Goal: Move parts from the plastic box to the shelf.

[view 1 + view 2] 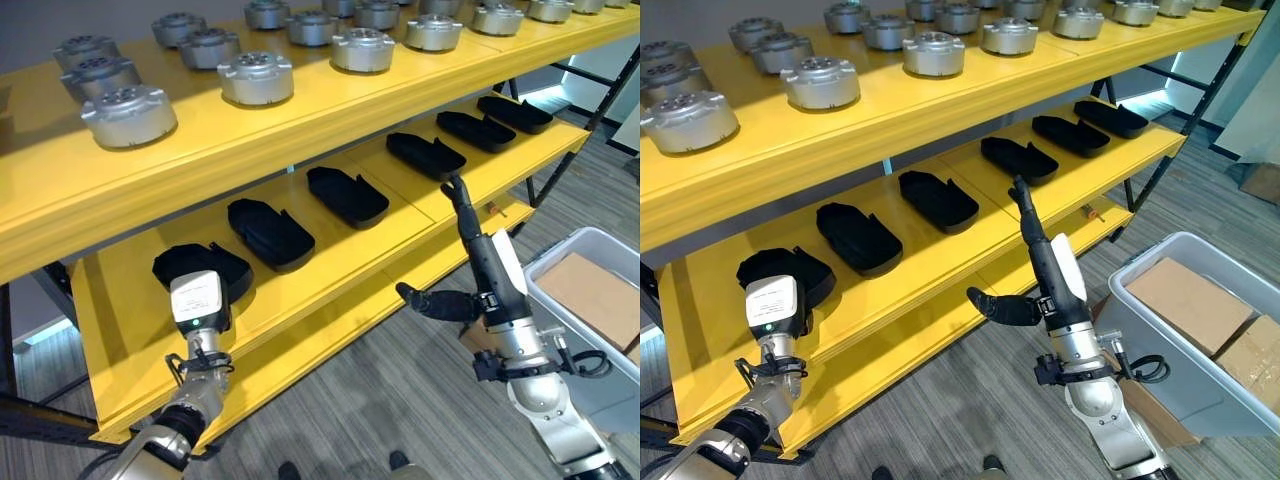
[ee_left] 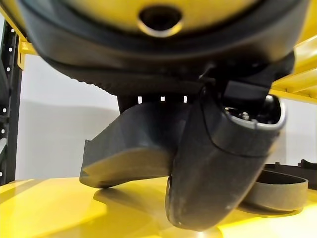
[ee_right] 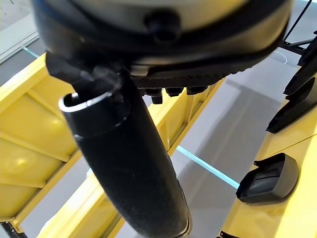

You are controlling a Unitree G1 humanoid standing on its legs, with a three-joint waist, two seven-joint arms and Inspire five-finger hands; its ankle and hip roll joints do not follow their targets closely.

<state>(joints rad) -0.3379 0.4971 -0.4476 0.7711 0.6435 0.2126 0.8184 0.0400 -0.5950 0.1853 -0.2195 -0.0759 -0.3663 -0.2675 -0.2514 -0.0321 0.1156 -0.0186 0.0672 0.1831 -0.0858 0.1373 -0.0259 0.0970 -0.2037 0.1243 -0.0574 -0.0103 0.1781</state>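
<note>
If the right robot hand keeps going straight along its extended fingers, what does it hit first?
Most likely the upper shelf, above the black part lying on the middle shelf. The right robot hand points up and back toward it with straight fingers, the tips close to the black part's near end. Depth is uncertain, so it could hit the black part instead.

Head views overlook shelf (image 1: 300,130); wrist views close-up.

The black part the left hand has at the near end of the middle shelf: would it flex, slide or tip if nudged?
The black part looks like rigid moulded plastic, so probably stiff and light. In the left wrist view it sits tilted with one edge raised off the yellow shelf, so it may rock. The shelf looks smooth, so it could slide easily. The left hand is at it.
</note>
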